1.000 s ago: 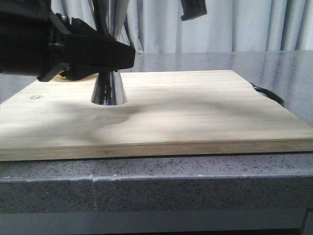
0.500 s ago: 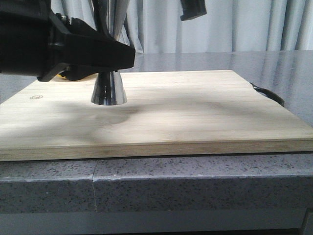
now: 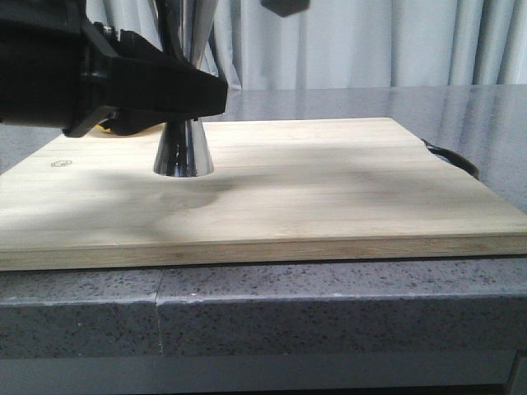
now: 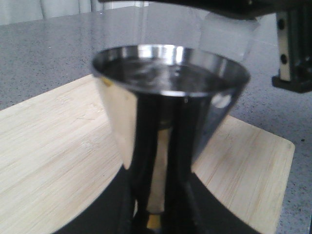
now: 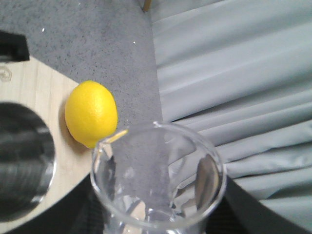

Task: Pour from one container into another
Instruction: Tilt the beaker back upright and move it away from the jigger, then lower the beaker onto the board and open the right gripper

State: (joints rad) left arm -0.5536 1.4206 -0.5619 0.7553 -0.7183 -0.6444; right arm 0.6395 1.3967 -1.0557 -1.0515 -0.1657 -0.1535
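Clear glass beaker [image 5: 158, 180]; round rim

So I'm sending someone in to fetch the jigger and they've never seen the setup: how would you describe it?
Find the pale wooden board on the grey counter. Left of its middle stands the metal jigger, with the left gripper at its narrow waist. It is the only shiny hourglass-shaped thing there, unlike the lemon or the clear glass beaker.

A shiny metal jigger [image 3: 184, 152] stands on the wooden cutting board [image 3: 329, 197] left of its middle. The black left arm [image 3: 99, 82] crosses in front of the jigger's upper part.
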